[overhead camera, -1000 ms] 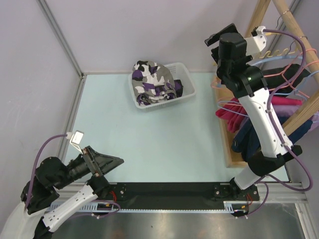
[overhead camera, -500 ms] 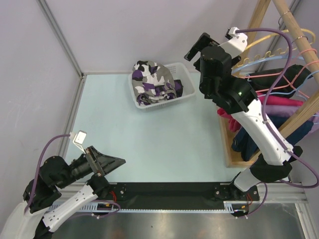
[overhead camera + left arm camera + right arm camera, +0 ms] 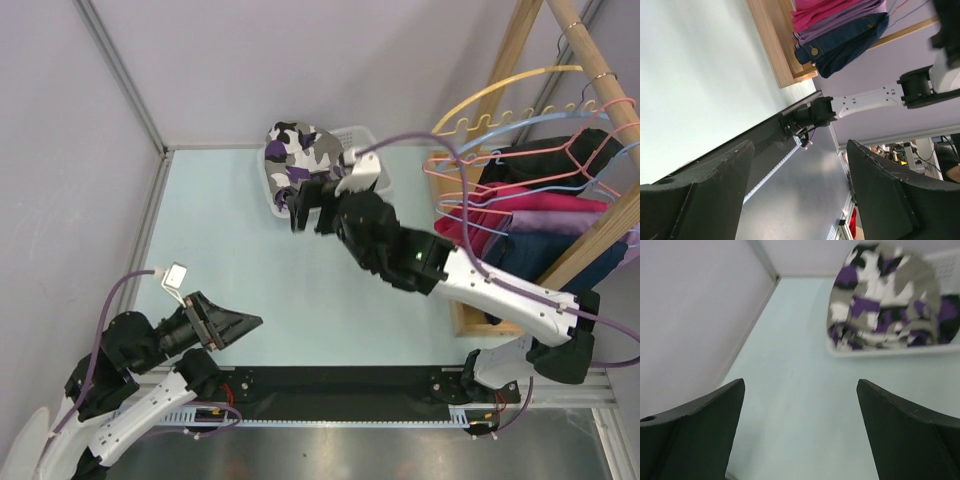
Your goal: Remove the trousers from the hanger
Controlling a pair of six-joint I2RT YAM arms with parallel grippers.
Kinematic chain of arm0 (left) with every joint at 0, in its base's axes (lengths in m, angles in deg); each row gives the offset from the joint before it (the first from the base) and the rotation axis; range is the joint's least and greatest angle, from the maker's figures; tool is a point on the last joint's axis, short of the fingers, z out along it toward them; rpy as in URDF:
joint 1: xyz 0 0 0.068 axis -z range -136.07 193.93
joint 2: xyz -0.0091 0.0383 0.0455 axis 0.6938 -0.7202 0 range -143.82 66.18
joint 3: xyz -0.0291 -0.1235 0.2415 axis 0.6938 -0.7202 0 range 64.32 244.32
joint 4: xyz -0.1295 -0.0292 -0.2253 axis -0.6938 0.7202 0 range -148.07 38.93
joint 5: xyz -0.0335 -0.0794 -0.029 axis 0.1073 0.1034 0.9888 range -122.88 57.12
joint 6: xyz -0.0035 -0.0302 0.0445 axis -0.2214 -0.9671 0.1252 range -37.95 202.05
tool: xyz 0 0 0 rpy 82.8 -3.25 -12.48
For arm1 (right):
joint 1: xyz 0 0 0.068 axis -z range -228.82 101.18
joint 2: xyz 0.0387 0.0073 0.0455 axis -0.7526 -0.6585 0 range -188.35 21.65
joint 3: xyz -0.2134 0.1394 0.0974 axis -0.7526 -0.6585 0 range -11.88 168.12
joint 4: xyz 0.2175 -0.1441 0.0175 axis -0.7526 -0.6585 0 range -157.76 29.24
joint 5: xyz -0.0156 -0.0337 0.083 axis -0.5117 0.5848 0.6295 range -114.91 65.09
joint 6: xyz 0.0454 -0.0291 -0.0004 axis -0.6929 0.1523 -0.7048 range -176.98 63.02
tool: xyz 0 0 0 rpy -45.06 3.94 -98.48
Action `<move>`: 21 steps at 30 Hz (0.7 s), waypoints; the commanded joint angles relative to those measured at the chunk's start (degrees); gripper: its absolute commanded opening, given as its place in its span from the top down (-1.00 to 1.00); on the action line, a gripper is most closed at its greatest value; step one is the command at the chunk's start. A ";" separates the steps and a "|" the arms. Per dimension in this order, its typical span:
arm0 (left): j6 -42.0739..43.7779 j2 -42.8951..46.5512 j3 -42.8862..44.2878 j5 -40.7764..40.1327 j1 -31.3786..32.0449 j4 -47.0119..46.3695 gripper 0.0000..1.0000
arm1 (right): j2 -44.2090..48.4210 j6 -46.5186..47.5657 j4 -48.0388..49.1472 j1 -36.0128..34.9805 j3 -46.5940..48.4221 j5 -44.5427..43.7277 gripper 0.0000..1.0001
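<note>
Trousers (image 3: 303,150) lay bunched in the basket (image 3: 350,133), off the hanger (image 3: 540,72), which hung well right of the basket. Your right gripper (image 3: 310,205) hovered just in front of the basket, jaws wide, holding nothing. Your left gripper (image 3: 240,325) sat well nearer than the basket, jaws apart, empty.
</note>
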 commanded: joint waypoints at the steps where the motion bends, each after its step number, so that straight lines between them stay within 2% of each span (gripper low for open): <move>1: 0.43 6.28 -4.14 -2.15 0.10 -3.89 -0.63 | 8.92 -4.02 25.57 -2.13 -22.60 12.88 -0.99; 4: -0.88 12.16 -8.62 -2.58 0.10 -5.99 -0.65 | 13.85 -7.63 33.08 -3.18 -32.76 12.29 -1.00; 6: -1.77 14.90 -11.61 -2.76 0.10 -7.14 -0.67 | 17.26 -9.74 34.51 -3.89 -40.50 10.27 -0.99; 9: -0.01 13.25 -12.58 -1.98 0.10 -7.67 -0.69 | 21.84 -13.34 35.13 -4.94 -49.99 5.61 -0.99; 13: -0.01 15.00 -16.79 -1.54 0.10 -12.75 -0.73 | 33.42 -18.09 36.45 -6.08 -61.68 2.19 -1.00; 15: -0.01 14.39 -19.87 -0.31 0.10 -15.04 -0.75 | 37.57 -20.19 34.62 -6.26 -66.94 1.21 -0.99; 21: -3.96 14.91 -31.47 4.44 0.10 -30.41 -0.76 | 52.86 -24.77 24.69 -6.79 -76.71 -2.30 -1.00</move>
